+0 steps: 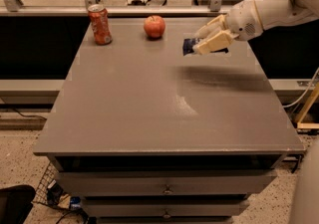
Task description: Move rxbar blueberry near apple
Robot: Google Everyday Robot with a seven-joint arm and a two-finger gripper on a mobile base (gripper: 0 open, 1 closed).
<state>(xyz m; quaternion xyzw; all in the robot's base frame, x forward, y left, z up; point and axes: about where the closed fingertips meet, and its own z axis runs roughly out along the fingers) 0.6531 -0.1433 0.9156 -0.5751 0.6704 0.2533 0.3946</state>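
Note:
The red apple (154,26) sits on the grey table (149,103) near its far edge, centre. My gripper (203,40) hangs above the table's far right part, to the right of the apple and a short gap away. It is shut on the rxbar blueberry (189,46), a dark navy wrapper whose end sticks out to the left between the cream fingers (213,44). The bar is held off the tabletop; most of it is hidden by the fingers.
An orange-red soda can (99,24) stands at the table's far left, left of the apple. A rail and metal posts run behind the table's far edge. Drawers sit under the front edge. The white arm comes in from the upper right.

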